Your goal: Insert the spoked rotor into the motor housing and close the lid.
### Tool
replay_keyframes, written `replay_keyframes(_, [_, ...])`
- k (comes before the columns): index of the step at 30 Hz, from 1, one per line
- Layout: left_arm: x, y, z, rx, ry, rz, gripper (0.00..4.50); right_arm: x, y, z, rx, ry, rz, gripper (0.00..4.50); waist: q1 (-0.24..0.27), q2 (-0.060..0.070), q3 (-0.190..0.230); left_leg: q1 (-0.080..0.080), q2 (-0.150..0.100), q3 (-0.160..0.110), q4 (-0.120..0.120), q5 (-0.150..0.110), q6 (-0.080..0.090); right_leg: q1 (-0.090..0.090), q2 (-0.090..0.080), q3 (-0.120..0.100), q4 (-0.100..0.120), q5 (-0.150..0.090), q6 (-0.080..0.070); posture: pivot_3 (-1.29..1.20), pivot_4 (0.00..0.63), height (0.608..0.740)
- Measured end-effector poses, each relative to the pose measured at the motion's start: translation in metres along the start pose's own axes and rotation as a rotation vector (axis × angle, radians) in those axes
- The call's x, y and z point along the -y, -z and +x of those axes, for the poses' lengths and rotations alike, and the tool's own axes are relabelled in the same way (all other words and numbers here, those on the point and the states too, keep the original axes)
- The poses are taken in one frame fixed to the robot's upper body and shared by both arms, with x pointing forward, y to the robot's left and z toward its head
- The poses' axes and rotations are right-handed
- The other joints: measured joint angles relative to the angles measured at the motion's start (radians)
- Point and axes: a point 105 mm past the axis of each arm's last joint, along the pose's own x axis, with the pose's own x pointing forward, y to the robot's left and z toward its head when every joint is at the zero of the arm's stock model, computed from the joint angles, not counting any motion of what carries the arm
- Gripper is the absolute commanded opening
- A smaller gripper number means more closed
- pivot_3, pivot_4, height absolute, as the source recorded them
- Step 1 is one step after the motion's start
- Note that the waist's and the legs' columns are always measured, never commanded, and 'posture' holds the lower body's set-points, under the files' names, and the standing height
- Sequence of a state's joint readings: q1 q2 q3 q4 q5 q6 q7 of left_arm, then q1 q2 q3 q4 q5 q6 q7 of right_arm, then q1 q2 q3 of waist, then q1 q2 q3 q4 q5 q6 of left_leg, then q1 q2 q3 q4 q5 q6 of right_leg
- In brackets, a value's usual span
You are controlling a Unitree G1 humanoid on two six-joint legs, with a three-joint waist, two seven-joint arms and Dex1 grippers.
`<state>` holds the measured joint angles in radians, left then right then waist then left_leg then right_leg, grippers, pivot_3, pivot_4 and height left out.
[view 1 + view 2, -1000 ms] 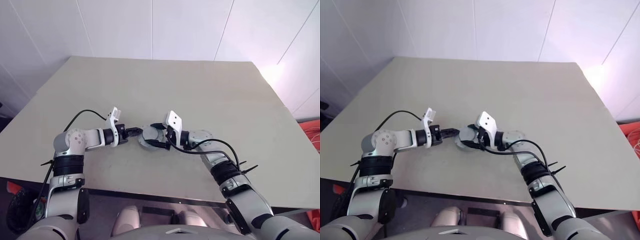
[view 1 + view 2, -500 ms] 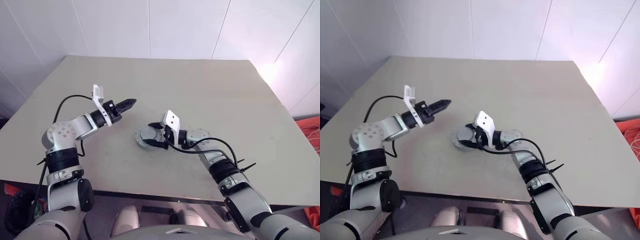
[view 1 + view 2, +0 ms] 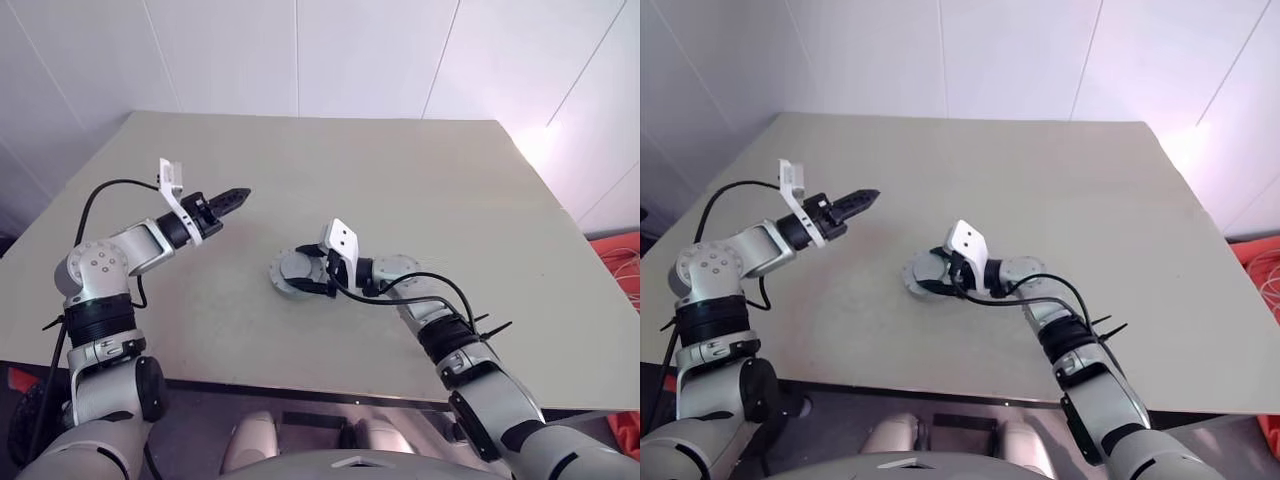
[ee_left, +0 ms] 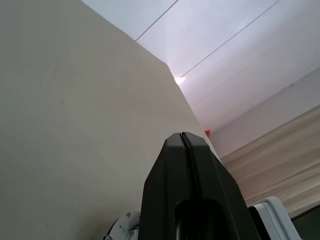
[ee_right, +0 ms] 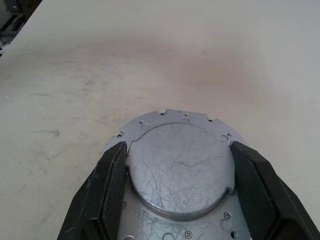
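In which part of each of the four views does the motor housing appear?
Left eye view: motor housing below centre, at the right end effector.
Right eye view: housing left of centre.
Left wrist view: flange at bottom edge.
Right wrist view: housing lower centre, between black fingers.
Shared landmark: beige table.

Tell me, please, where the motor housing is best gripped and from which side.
Grip the motor housing across its raised round body, coming in low from the robot's right, as the right hand does. It lies flat; its thin flange hugs the table.
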<state>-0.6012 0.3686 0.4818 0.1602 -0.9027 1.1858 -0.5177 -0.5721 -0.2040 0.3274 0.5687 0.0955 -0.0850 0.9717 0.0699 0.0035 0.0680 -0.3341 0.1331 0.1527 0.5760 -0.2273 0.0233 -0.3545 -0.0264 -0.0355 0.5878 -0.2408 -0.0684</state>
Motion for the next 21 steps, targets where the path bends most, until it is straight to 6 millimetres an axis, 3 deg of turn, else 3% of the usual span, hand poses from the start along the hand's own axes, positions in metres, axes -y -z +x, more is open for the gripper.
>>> replay_keyframes(15, [-0.001, 0.011, 0.001, -0.018, -0.002, 0.000, 0.02, 0.000, -0.010, -0.015, -0.075, -0.038, -0.028, 3.15, 0.028, 0.000, 0.000, -0.012, -0.001, 0.000, 0.002, -0.001, 0.004, -0.007, -0.001, -0.002, -0.004, 0.004, -0.006, 0.00, 0.000, 0.740])
replay_keyframes(21, [-0.003, 0.018, 0.000, -0.035, -0.010, -0.009, 0.02, -0.004, -0.014, -0.025, -0.046, -0.067, 0.081, 3.15, 0.027, -0.002, 0.001, -0.021, -0.002, 0.000, 0.006, -0.001, 0.010, -0.013, -0.004, -0.005, -0.002, 0.004, -0.006, 0.00, 0.000, 0.740])
